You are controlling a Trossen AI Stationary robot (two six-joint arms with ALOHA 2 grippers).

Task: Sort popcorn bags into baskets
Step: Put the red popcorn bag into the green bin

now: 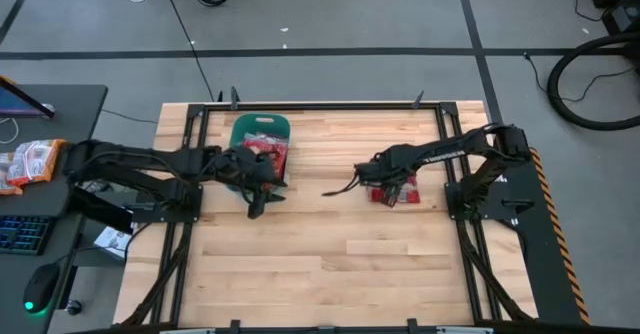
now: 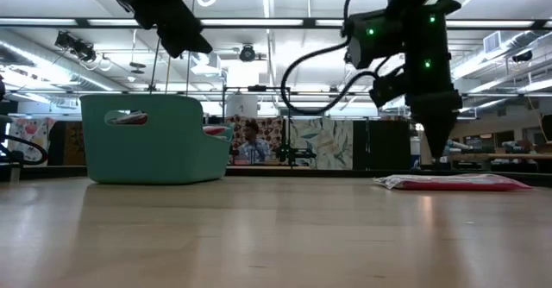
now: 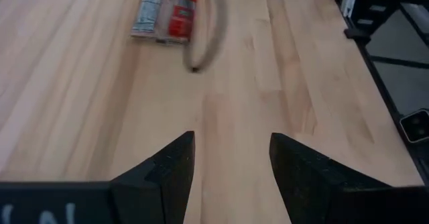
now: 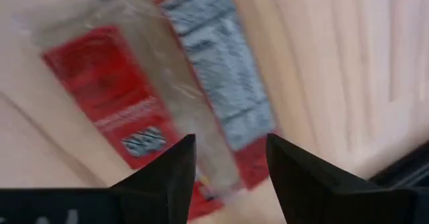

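One red popcorn bag lies flat on the wooden table right of centre; the low view shows it as a thin packet. My right gripper hangs open just above it, pointing steeply down, its fingertips clear of the bag. The teal basket stands at the far left of the table with red bags inside. My left gripper is open and empty just in front of the basket, above bare wood.
Orange-and-white snack packets lie on a side desk left of the table, beside a keyboard and mouse. Black frame rails run along the table's edges. The near half of the table top is bare wood.
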